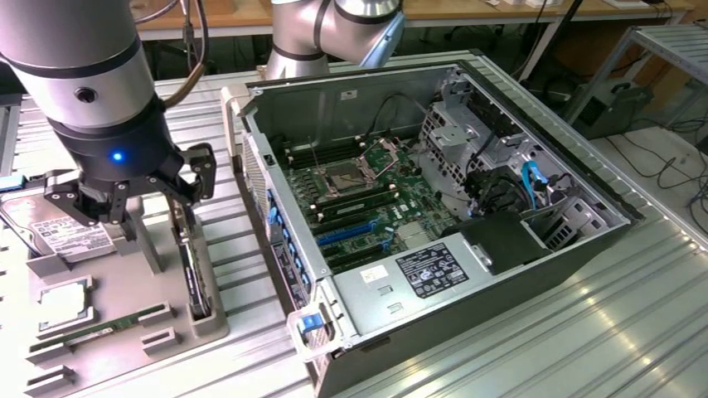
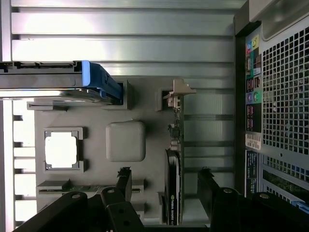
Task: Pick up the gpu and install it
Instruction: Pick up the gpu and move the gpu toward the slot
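A ribbed metal table (image 1: 619,323) is carrying two things. An open computer case (image 1: 343,104) is lying on its side around the middle, and a grey parts tray (image 1: 122,286) is sitting just beside it, at about eight o'clock from it in the exterior view.

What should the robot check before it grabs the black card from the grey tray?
1. Gripper open: ok, the jaws stand wide.
2. gpu standing on its edge in the grey tray: ok.
3. gpu lined up between the fingers in the wrist view: ok.
4. Fingers touching the gpu: not ok, they hang above it and hold nothing.
5. Computer case open on its side: ok.
6. Blue slots on the board free of cards: ok, they look bare.
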### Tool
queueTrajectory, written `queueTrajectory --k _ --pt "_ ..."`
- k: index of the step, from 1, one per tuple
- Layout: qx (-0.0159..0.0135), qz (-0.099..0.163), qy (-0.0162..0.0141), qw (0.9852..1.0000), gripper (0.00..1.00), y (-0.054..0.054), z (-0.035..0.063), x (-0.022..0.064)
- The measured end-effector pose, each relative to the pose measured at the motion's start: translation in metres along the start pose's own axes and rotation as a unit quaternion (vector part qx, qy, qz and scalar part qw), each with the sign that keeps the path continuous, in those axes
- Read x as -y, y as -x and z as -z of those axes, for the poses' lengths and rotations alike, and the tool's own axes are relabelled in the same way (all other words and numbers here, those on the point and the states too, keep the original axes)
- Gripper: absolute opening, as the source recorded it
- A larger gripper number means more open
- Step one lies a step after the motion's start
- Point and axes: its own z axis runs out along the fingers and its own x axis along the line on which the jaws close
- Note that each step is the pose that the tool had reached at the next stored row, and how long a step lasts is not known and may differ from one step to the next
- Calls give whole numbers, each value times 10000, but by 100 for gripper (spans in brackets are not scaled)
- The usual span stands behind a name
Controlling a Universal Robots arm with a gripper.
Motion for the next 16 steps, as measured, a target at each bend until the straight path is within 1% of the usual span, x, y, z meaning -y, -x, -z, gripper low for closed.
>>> queueTrajectory --k 16 --pt "0 0 12 10000 66 -2 -105 7"
